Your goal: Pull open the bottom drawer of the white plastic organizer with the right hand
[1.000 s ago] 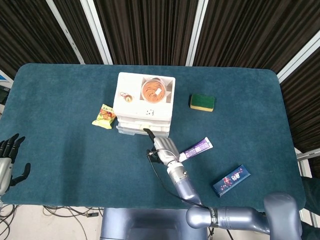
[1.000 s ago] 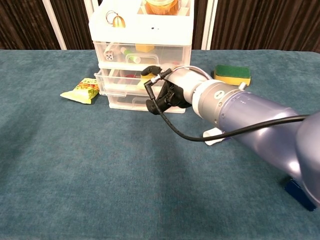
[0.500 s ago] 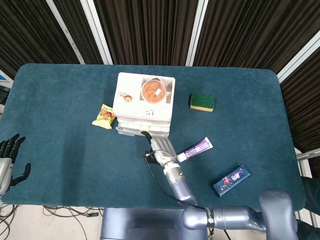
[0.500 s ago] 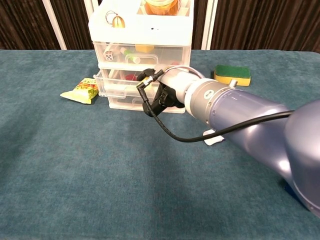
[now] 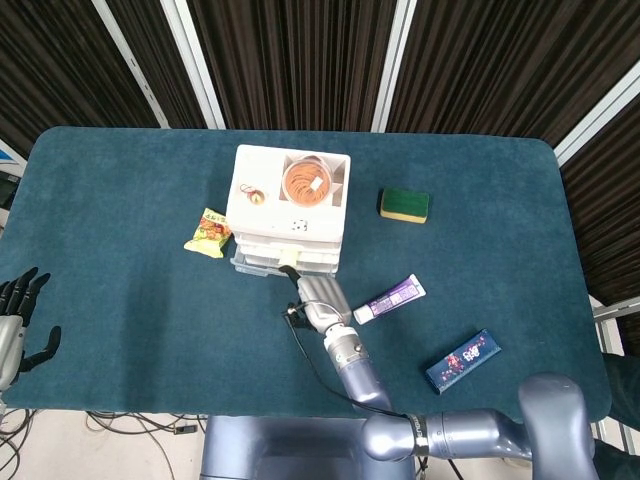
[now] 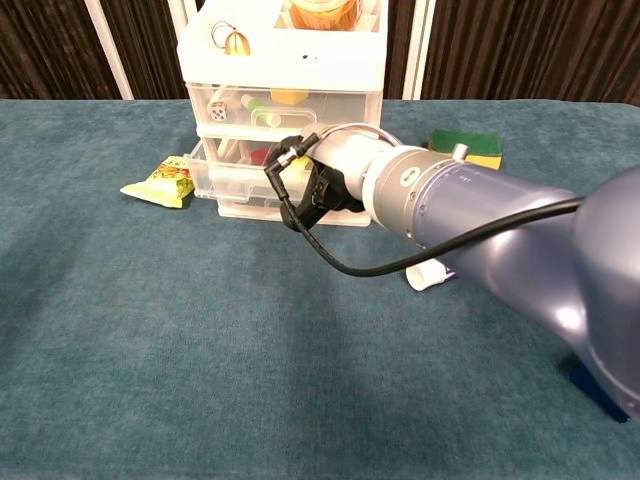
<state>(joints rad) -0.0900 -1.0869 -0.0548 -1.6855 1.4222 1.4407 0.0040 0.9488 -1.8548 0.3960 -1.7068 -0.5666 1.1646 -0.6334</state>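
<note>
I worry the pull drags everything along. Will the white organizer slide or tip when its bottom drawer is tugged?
The organizer looks like thin, light plastic, so it would likely slide on the cloth. It stands tall with a jar on top, so tipping seems possible. No hand braces it.

The right arm [image 6: 500, 240] is a smooth, glossy silver-blue tube with a small screw on its wrist collar and a black cable looping along it to the right hand [image 6: 325, 185], while the left hand [image 5: 15, 320] has black fingers [image 5: 22, 288].
</note>
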